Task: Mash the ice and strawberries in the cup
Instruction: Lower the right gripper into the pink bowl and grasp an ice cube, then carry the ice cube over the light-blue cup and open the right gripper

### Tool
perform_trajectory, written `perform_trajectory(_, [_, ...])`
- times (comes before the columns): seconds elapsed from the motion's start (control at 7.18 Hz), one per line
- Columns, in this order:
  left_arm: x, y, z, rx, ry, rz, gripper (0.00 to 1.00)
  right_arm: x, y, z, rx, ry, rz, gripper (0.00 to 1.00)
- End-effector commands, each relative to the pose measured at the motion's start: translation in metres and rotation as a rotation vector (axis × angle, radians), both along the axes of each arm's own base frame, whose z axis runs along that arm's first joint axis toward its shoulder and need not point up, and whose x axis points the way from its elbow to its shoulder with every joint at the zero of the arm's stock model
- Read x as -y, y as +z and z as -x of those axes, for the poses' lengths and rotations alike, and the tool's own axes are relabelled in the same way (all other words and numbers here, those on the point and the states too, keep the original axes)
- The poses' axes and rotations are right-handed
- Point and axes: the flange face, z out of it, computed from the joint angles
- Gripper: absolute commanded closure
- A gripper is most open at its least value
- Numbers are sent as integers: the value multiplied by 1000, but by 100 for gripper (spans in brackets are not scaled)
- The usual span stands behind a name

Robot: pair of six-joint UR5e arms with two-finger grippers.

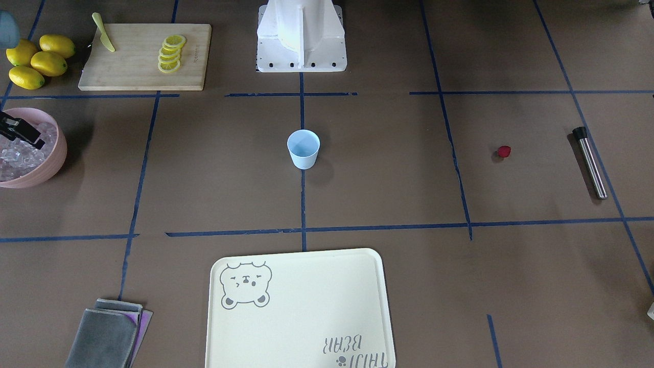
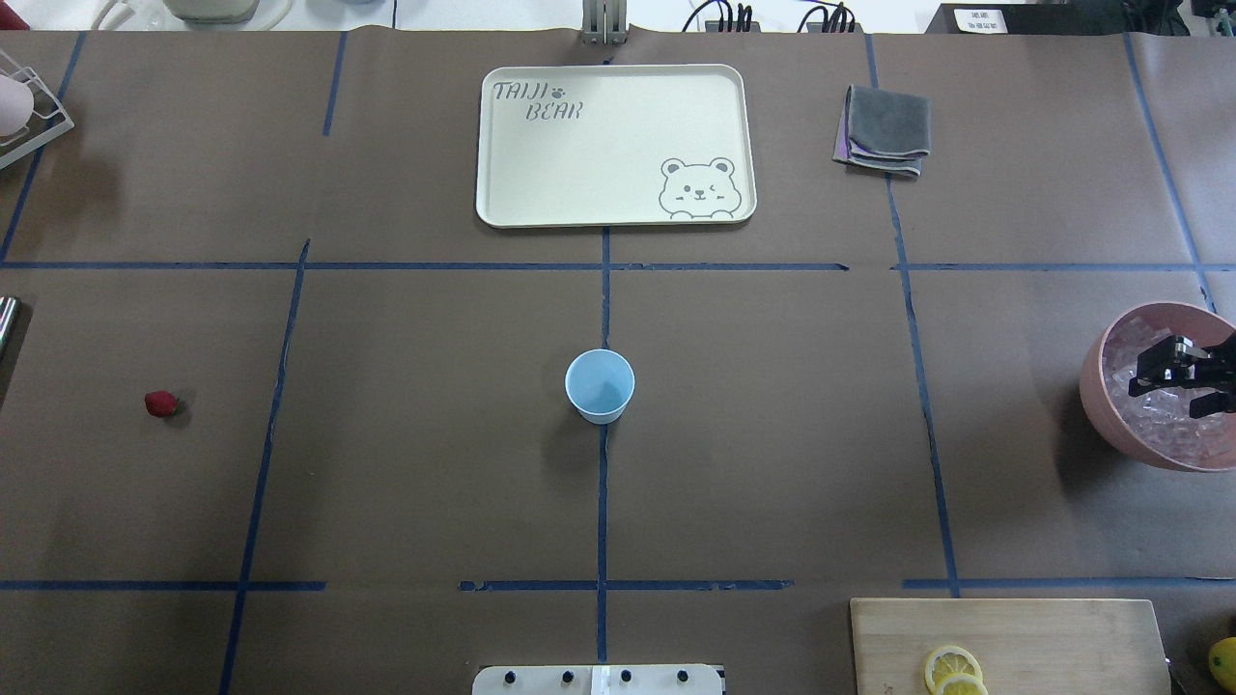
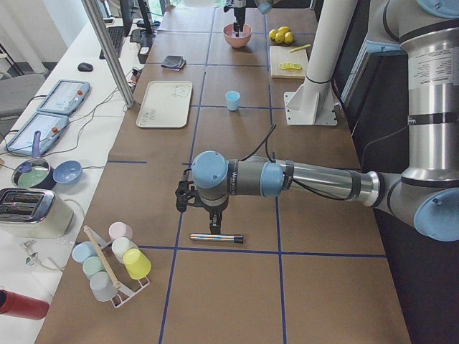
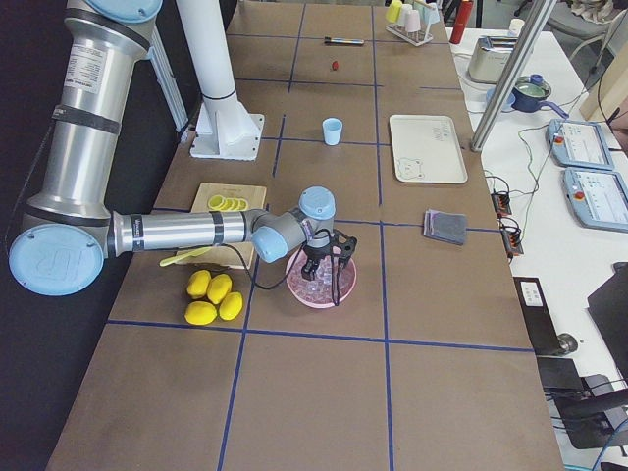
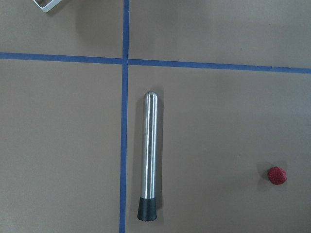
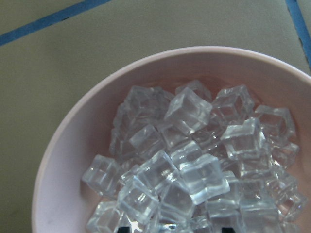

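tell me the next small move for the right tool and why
Probably lower the right tool into the pink bowl and close on a cube of the ice: the tool hovers open above it, the cup stands empty, and the strawberry lies apart on the table.

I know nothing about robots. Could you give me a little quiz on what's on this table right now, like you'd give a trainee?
1. True or false: the light-blue cup is empty.
2. What does the right gripper hang over? A) the cream tray; B) the pink bowl of ice; C) the cutting board.
3. Fill in: the small red thing lying on the table near the metal rod is a ____.

Key: 1 true; 2 B; 3 strawberry.
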Motion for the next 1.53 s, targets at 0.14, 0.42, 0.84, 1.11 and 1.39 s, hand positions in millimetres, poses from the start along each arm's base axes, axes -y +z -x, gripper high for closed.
perform_trajectory(0.14, [-2, -2, 0, 0, 0, -4, 0, -2, 1, 0, 7, -12, -8, 90])
perform_trajectory(0.42, [-3, -3, 0, 0, 0, -4, 0, -3, -17, -2, 28, -13, -41, 100])
perform_trajectory(0.84, [-3, -13, 0, -1, 0, -26, 0, -13, -140, -10, 151, 31, -193, 100])
perform_trajectory(1.11, [-3, -14, 0, -1, 0, -29, 0, 14, -230, 67, 301, 104, -93, 99])
perform_trajectory(1.39, [-3, -17, 0, -1, 0, -34, 0, 16, -319, 156, 409, 77, 11, 98])
